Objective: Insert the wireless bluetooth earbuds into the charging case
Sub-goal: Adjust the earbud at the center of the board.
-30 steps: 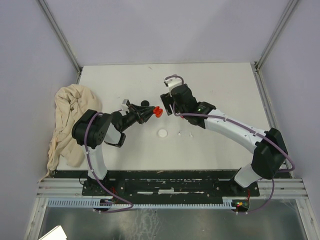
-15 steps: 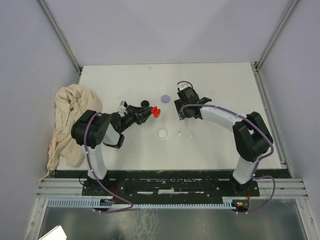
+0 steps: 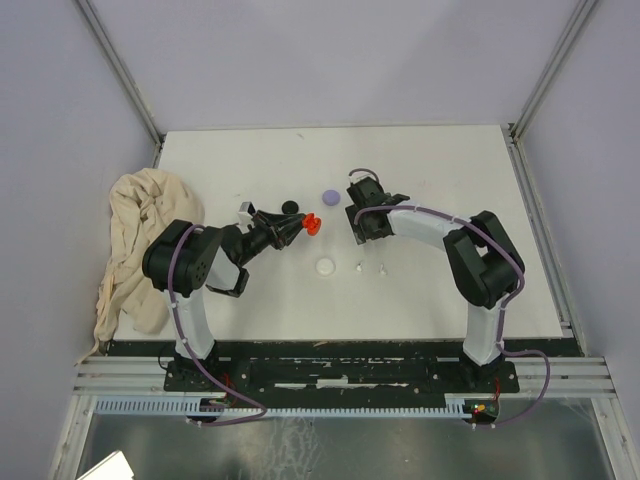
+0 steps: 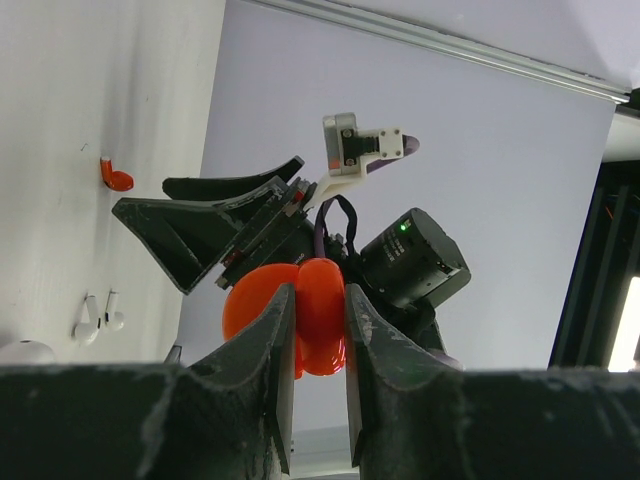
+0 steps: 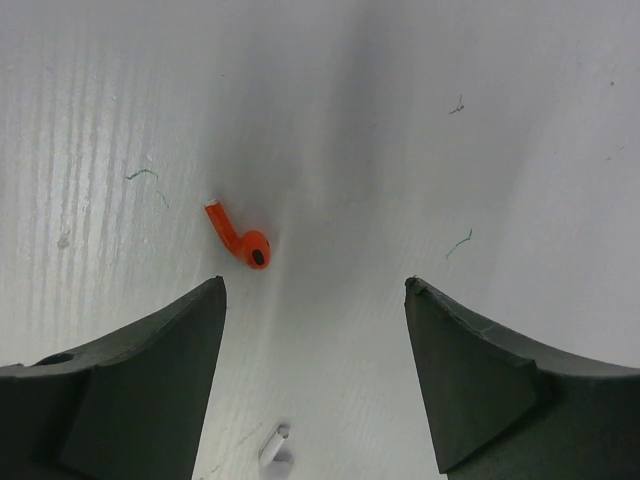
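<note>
Holding the red charging case (image 4: 245,305) up while lining up over an earbud, with the task looking barely begun.
My left gripper (image 4: 318,295) is clamping the case in the air, while my right gripper (image 5: 315,290) is hovering with fingers spread wide and empty over one red earbud (image 5: 240,238) lying on the table (image 3: 450,290). Two white earbuds (image 3: 358,267) are lying loose too; whether any bud is sitting inside the case, I cannot tell.

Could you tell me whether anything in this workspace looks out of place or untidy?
Only the beige cloth: it lies crumpled at the left edge of the table, apparently hanging partly over it. Nothing looks spilled or broken.
</note>
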`<state>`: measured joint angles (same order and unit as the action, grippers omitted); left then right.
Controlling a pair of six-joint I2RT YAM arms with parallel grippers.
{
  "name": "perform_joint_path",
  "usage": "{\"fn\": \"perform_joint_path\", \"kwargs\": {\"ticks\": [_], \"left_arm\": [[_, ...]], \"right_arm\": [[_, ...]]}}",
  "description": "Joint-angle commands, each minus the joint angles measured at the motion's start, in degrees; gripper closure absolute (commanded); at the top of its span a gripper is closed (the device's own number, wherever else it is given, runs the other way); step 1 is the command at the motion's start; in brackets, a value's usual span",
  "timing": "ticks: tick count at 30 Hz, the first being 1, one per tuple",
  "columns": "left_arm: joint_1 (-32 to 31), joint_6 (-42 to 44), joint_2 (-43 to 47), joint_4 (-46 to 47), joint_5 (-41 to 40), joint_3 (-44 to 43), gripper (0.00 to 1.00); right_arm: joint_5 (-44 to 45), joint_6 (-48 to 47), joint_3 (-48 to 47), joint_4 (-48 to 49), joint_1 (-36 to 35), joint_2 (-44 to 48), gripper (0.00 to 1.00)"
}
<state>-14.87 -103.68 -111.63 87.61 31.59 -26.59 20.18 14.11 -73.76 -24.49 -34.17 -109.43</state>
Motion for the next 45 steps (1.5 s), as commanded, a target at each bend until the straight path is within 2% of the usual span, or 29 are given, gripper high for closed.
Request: {"fn": "perform_joint_path", "kwargs": {"ticks": [1,21,45], "left_arm": [[0.2,2.4,0.4,11.5,0.4,-0.5,0.97],[0.8,2.5,0.4,11.5,0.8,-0.1,0.97],[1.0,2.6,0.3,11.5,0.7,0.0,0.97]], "right_arm": [[1.7,0.4,-2.9,0.6,0.1,-1.6,0.20],[1.7,0.3,-5.5,-0.1,2.8,-4.6,0.20],[2.0,0.9,-4.1,-3.4,3.4,-1.8,0.19]]}}
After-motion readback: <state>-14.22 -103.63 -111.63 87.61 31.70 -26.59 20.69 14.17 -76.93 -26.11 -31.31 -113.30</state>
